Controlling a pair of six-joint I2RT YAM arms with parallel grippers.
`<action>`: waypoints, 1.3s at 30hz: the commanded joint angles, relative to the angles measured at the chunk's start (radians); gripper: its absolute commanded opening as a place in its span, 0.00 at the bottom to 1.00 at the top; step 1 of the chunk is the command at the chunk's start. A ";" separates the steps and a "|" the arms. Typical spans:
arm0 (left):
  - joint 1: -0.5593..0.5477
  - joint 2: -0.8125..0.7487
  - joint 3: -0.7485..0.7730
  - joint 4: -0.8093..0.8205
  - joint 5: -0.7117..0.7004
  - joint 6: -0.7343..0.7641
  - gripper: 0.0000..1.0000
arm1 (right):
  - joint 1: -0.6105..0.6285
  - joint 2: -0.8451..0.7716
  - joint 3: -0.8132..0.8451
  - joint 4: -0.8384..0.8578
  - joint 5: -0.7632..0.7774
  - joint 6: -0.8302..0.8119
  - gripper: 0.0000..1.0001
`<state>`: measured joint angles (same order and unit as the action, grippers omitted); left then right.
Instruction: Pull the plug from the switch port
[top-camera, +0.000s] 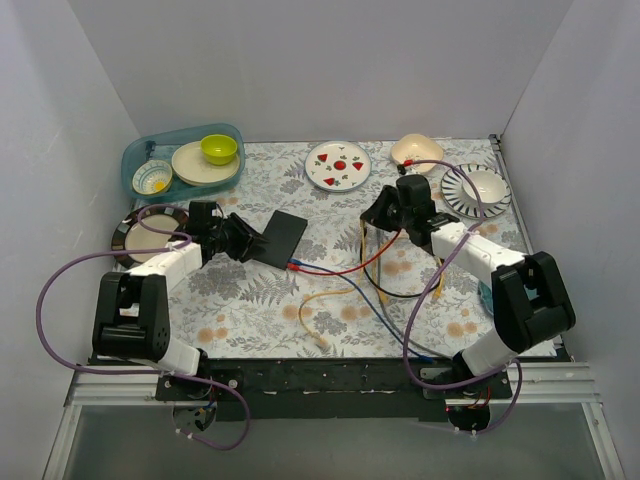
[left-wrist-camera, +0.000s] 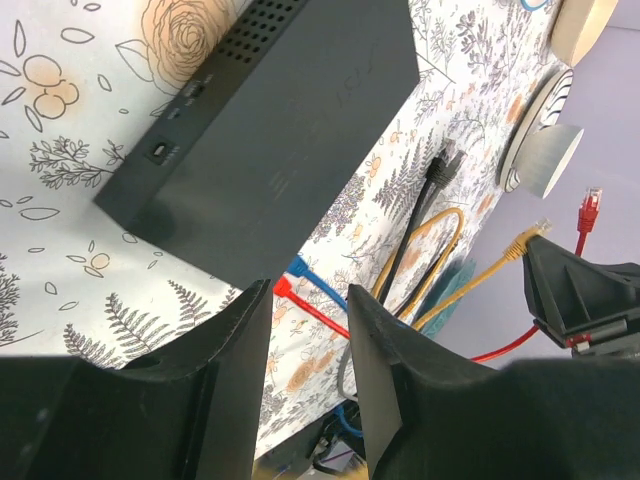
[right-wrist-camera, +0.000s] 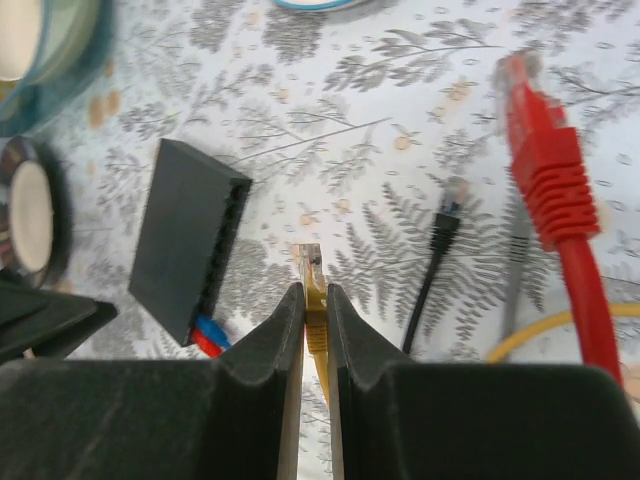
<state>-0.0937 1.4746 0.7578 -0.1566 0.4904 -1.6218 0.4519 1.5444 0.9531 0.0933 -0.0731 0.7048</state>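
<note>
The switch (top-camera: 283, 236) is a flat dark box lying tilted at mid-table; it also shows in the left wrist view (left-wrist-camera: 270, 120) and the right wrist view (right-wrist-camera: 185, 250). A blue plug (left-wrist-camera: 300, 268) and a red plug (left-wrist-camera: 283, 290) sit in its port edge. My left gripper (left-wrist-camera: 308, 295) is open, its fingertips at the switch's near corner, with nothing between the jaws. My right gripper (right-wrist-camera: 313, 292) is shut on a yellow plug (right-wrist-camera: 314, 275), held above the table and clear of the switch. It shows in the top view (top-camera: 378, 212).
A loose black plug (right-wrist-camera: 447, 215) lies on the cloth. Another red plug (right-wrist-camera: 540, 150) hangs close to the right wrist camera. Cables loop across the middle (top-camera: 380, 280). A teal tray (top-camera: 135, 160), a fruit-patterned plate (top-camera: 338, 165) and a striped plate (top-camera: 478, 188) line the back.
</note>
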 joint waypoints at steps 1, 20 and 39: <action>0.005 -0.008 -0.026 0.006 0.010 0.005 0.36 | -0.012 0.025 0.050 -0.129 0.096 -0.064 0.27; -0.017 0.017 -0.034 0.055 0.100 -0.001 0.36 | 0.185 0.089 0.349 -0.268 0.010 -0.330 0.50; -0.463 -0.019 -0.089 0.108 -0.021 -0.164 0.44 | 0.202 0.033 0.303 -0.339 0.046 -0.350 0.49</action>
<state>-0.5591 1.4521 0.6327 -0.0692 0.5056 -1.7668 0.6559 1.6302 1.2602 -0.2409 -0.0216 0.3664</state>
